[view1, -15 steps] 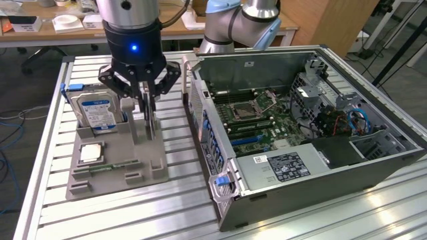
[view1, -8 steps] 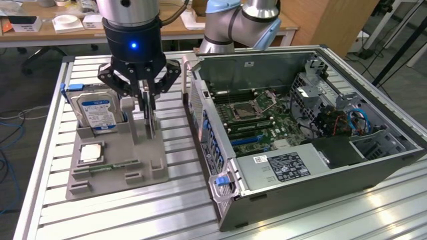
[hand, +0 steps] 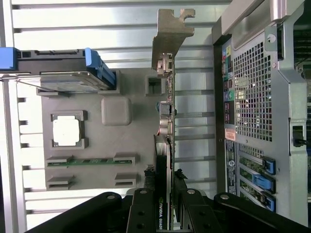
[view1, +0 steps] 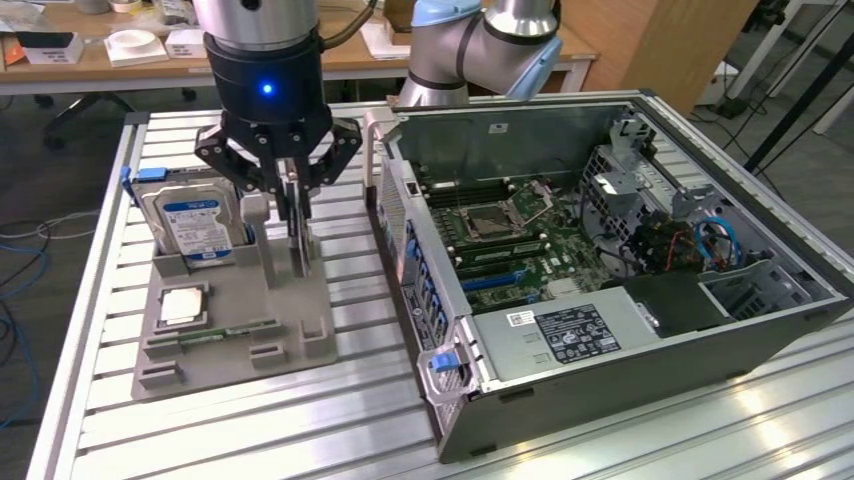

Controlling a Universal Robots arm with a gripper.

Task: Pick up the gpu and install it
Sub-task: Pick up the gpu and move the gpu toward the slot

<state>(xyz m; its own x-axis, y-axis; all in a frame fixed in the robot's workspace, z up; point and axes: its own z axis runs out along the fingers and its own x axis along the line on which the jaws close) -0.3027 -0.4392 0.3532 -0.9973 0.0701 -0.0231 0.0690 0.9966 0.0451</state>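
Observation:
The gpu (hand: 165, 121) stands on edge in the grey holder (hand: 116, 110), seen edge-on, with its silver bracket (hand: 170, 36) at the far end. My gripper (hand: 164, 179) is shut on the card's near end, one finger pressed on each face. In the exterior view the gripper (view1: 296, 225) hangs straight down over the holder (view1: 300, 320), its fingers clamped on the thin upright gpu (view1: 302, 255). Whether the card has risen off its slot I cannot tell. The open computer case (view1: 601, 250) lies on the exterior view's right, motherboard (view1: 521, 250) exposed.
On the same holder, a hard drive (view1: 196, 225) with a blue-white label stands upright, a processor chip (view1: 183, 303) lies flat, and a narrow memory stick (hand: 90, 161) lies near it. The case's rear panel (hand: 262, 97) sits close beside the gpu. Everything rests on a slatted aluminium table (view1: 267, 430).

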